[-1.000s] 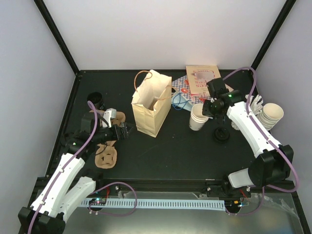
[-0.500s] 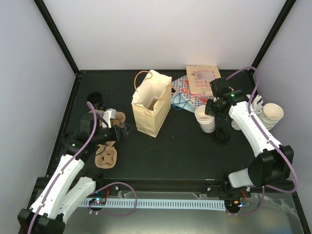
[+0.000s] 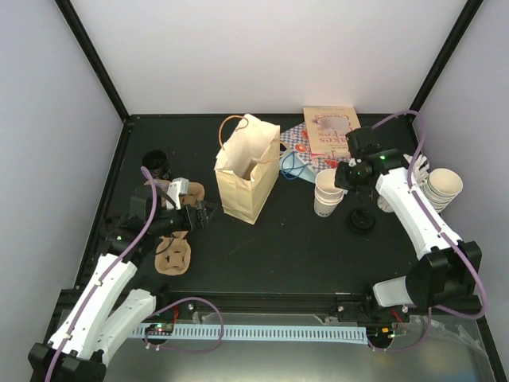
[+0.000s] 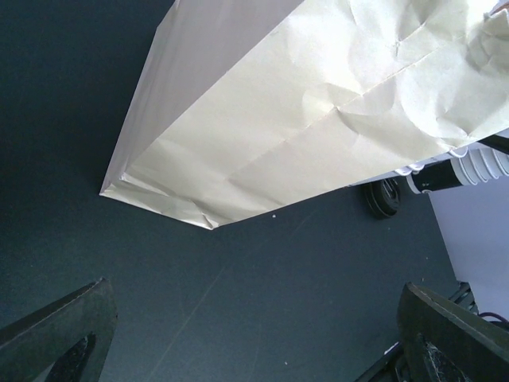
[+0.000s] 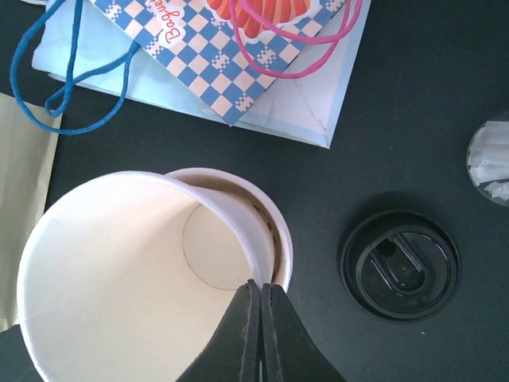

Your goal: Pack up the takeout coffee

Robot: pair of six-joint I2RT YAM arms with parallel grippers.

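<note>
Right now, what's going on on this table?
The right gripper is shut on the rim of a lidless cream cup that sits in a second cup. A loose black lid lies on the table beside them. The left gripper is open and holds nothing, raised beside the upright tan paper bag.

Bare table (image 3: 270,239) between paper bag (image 3: 246,171) and nested cups (image 3: 324,195); black lid (image 3: 360,220) alongside.
</note>
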